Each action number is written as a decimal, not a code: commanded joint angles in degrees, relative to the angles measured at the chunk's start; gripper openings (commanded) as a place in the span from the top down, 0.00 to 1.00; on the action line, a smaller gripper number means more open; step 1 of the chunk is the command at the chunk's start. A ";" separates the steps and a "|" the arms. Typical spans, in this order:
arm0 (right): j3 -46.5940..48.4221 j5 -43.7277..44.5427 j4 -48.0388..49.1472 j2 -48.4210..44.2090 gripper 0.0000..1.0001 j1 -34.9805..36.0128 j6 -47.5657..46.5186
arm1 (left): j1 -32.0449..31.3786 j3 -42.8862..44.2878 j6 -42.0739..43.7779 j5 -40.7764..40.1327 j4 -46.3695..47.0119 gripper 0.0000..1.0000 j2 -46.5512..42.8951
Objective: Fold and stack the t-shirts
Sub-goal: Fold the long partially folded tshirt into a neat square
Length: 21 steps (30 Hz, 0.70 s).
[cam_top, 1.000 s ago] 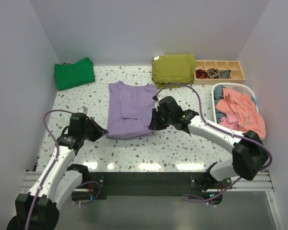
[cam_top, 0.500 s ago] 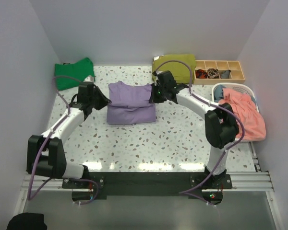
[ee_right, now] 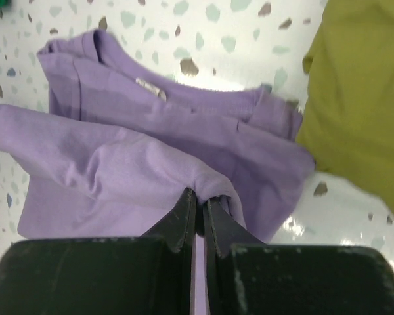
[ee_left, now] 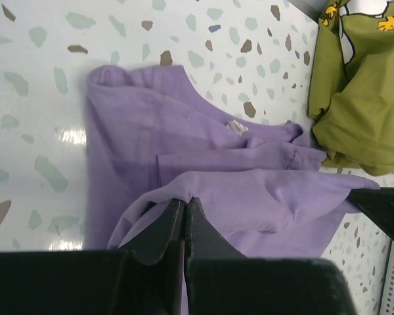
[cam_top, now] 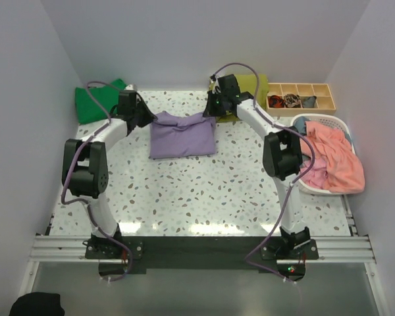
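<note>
Far across the counter (cam_top: 204, 191): your left gripper (ee_left: 184, 200) and right gripper (ee_right: 198, 192) pinch the lavender t-shirt (cam_top: 182, 137) edge, raised for folding.

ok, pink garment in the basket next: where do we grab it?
Pinch a raised fold on top of the pink garment, coming straight down. It lies heaped over the basket rim, and the walls would likely block a side approach.

Overhead; wrist close-ups; common purple t-shirt (cam_top: 182, 135)
</note>
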 commanded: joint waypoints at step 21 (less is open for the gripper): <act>9.06 5.39 11.25 1.94 0.46 -2.94 -5.29 | 6.96 22.20 7.14 0.08 9.90 0.40 13.01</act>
